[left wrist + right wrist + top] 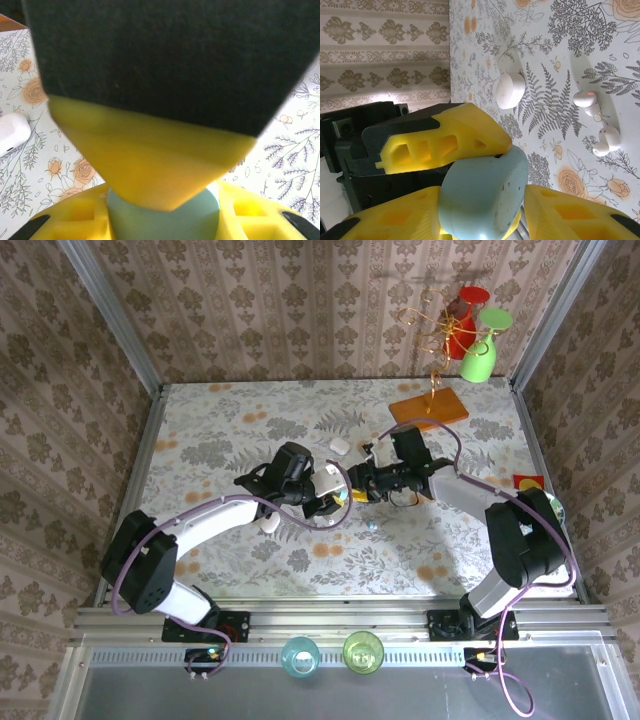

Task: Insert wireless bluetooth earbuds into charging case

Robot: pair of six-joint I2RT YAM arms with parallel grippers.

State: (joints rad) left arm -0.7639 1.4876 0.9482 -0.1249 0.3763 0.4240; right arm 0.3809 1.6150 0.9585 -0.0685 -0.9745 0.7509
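Nearest the arm bases, a tiny blue speck (372, 525) is lying on the table (200, 430), just near of the two hands; it is being taken, as a judgement only, for a teal earbud, being too small to tell. Further in, at mid-table, the left gripper (328, 498) and the right gripper (362, 487) are being seen tip to tip. The blue case (485, 195) is being clasped between the left gripper's pads, its lid apparently shut. The right gripper's jaws are standing around the same case, but whether they are pressing on it cannot be told. Near of the case, the white earbuds (606, 140) are lying loose on the table, apart from it and touched by neither hand, with a white case (510, 90) just past them. Their side is being judged as near of the right gripper, though the rolled wrist view is leaving this in doubt. The right arm is being judged the nearer. Both hands being occupied with the case, the coming move is being judged to turn on the lid being opened and one hand being freed to cross that gap.
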